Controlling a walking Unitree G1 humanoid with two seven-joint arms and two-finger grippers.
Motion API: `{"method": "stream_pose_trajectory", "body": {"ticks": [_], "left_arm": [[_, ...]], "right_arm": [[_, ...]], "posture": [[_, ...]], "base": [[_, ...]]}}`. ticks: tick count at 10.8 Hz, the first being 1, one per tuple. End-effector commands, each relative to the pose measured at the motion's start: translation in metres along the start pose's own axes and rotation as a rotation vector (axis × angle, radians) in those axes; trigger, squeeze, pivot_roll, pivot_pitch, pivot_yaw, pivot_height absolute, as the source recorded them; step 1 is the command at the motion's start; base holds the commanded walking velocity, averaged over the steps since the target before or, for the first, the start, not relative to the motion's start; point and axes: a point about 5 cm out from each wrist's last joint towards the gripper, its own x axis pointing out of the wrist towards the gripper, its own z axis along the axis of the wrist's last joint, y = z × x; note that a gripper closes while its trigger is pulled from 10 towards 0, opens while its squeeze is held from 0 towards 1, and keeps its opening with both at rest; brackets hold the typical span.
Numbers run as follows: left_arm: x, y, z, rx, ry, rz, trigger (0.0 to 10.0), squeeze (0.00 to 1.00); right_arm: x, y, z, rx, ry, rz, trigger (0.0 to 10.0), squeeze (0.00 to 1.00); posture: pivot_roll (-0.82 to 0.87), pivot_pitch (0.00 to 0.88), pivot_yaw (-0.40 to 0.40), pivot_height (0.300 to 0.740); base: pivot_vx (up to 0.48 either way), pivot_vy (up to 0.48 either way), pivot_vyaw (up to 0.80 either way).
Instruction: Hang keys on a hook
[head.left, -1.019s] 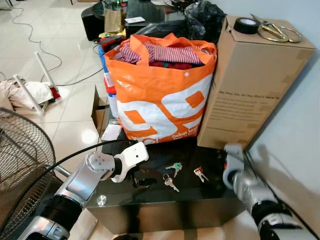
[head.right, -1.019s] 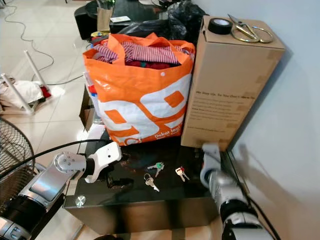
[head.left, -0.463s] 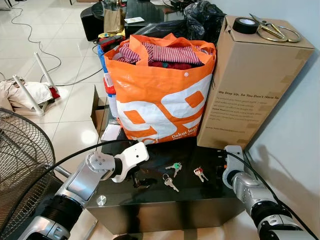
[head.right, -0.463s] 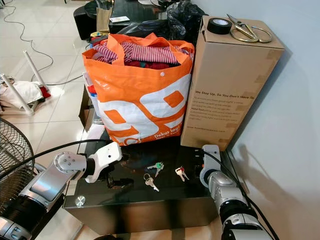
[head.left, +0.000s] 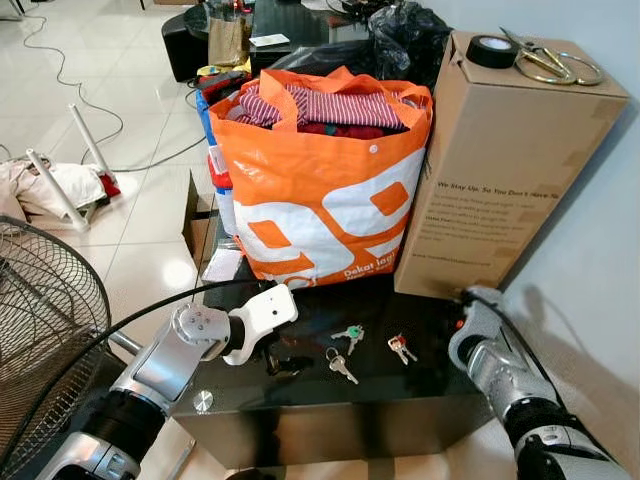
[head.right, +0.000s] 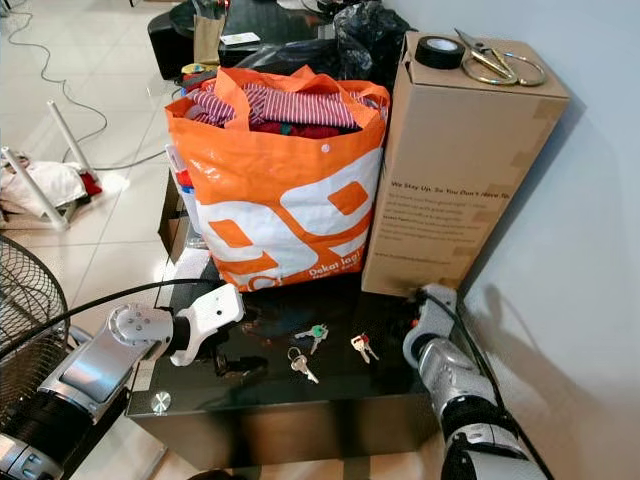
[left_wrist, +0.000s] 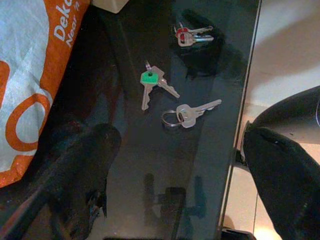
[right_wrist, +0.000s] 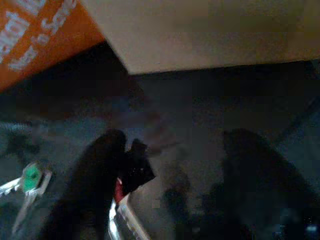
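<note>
keys: three sets (head.left: 348, 333) (head.left: 340, 365) (head.left: 400, 346) are laid flat on black glass table (head.left: 400, 400) | red-tagged set is seen nearest right gripper (right_wrist: 170, 185), fingers spread apart | left gripper (left_wrist: 175, 175) is held open, farther off

Both head views look forward and steeply down on the dark table (head.left: 400, 400); the bag (head.left: 320, 200) stands at 12 o'clock, the box (head.right: 465, 160) at 1 o'clock. The left wrist view looks close along the tabletop at the keys (left_wrist: 152, 85), bag edge beside them. The right wrist view, very near and dark, shares the green-tagged key (right_wrist: 31, 176), bag and box.
</note>
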Motion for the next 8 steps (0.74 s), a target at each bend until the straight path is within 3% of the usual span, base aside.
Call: {"method": "stream_pose_trajectory", "body": {"ticks": [1,2,3,7,8], "left_arm": [[0.0008,0.0012,0.0027,0.018,0.008,-0.002,10.0,0.00],[0.0016,0.0007,0.0033,0.018,0.006,-0.003,10.0,0.00],[0.0018,0.0001,0.0032,0.019,0.005,-0.004,10.0,0.00],[0.0022,-0.0013,0.0024,0.014,0.006,-0.005,10.0,0.00],[0.0021,-0.0011,0.0022,0.014,0.006,-0.005,10.0,0.00]], "right_arm": [[-0.0004,0.0021,-0.0004,0.103,0.014,0.031,10.0,1.00],[-0.0005,0.0050,0.0006,0.192,-0.008,0.067,10.0,1.00],[-0.0018,-0.0005,-0.0056,-0.029,0.047,0.015,10.0,1.00],[-0.0005,0.0076,-0.0024,0.066,0.062,0.065,10.0,1.00],[-0.0012,0.0023,-0.0046,-0.100,0.089,0.013,10.0,1.00]], "posture": [[-0.12,0.000,-0.008,0.740],[-0.12,0.000,-0.010,0.740],[-0.12,0.000,-0.011,0.740],[-0.11,0.000,-0.017,0.740],[-0.12,0.000,-0.015,0.740]], "base": [[0.000,0.000,0.00],[0.000,0.000,0.00],[0.000,0.000,0.00],[0.000,0.000,0.00],[0.000,0.000,0.00]]}}
